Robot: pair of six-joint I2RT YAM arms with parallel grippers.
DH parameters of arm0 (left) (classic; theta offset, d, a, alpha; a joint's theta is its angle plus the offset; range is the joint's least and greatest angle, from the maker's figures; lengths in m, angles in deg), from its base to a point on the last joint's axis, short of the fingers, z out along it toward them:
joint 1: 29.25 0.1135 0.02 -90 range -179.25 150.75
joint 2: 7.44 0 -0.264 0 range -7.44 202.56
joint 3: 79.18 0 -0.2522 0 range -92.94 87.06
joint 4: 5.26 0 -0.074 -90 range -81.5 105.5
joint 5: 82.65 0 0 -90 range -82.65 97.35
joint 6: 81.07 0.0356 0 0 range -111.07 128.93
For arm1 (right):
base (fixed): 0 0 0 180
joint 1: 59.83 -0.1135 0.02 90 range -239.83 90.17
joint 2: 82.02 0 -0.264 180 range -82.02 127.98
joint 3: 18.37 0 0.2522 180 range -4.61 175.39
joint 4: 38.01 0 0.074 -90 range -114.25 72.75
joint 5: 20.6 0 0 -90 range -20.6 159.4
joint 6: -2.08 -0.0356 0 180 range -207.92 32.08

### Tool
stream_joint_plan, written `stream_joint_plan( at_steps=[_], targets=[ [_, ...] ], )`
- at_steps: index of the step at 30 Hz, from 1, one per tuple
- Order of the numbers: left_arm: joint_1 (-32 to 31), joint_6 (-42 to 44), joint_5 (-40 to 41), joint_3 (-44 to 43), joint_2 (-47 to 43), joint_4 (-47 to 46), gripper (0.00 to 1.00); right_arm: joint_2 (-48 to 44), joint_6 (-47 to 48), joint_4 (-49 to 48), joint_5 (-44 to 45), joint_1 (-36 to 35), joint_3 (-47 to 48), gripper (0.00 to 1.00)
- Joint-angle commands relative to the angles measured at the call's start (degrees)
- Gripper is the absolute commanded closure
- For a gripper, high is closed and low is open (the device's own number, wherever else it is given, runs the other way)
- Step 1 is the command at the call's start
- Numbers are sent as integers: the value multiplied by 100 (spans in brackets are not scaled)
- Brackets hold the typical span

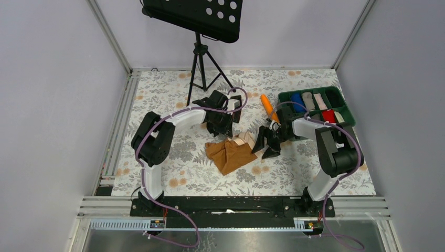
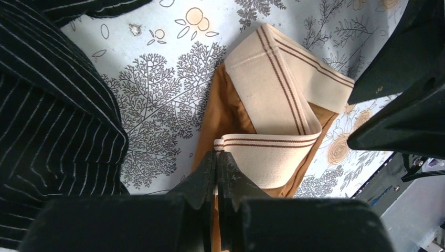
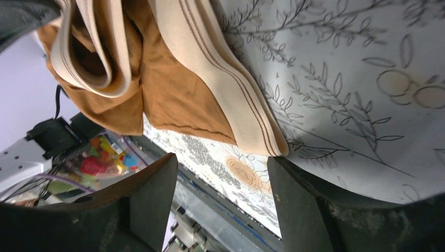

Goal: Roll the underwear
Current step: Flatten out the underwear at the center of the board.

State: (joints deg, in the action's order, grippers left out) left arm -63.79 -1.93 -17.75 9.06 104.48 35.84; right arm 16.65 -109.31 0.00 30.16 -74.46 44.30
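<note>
Jaws closed on the left gripper (image 2: 218,170), seemingly pinching the underwear (image 1: 230,153) by its waistband (image 2: 273,79). The right gripper (image 3: 220,202) gapes wide just beside it. The garment lies crumpled mid-table (image 1: 157,94), nearer the front edge.

One underwear (image 1: 231,154), one black striped garment (image 2: 47,105), one orange cylinder (image 1: 269,107), one green tray (image 1: 282,97).

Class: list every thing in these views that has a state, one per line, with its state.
underwear: loosely folded, not yet rolled.
left gripper: shut on the underwear's waistband.
right gripper: open, empty, beside the waistband end.
green tray: filled with rolled garments.
black garment: bunched beside the underwear.
</note>
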Motion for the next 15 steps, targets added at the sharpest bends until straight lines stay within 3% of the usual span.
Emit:
stream_joint_plan(
  at_steps=[1, 15],
  targets=[
    [9, -125, -243, -114, -133, -105, 100, 4, 213, -850, 1967, -31, -95, 26],
    [9, -313, -423, -23, -322, -182, 100, 89, 35, -1337, 2775, -31, -42, 36]
  ],
)
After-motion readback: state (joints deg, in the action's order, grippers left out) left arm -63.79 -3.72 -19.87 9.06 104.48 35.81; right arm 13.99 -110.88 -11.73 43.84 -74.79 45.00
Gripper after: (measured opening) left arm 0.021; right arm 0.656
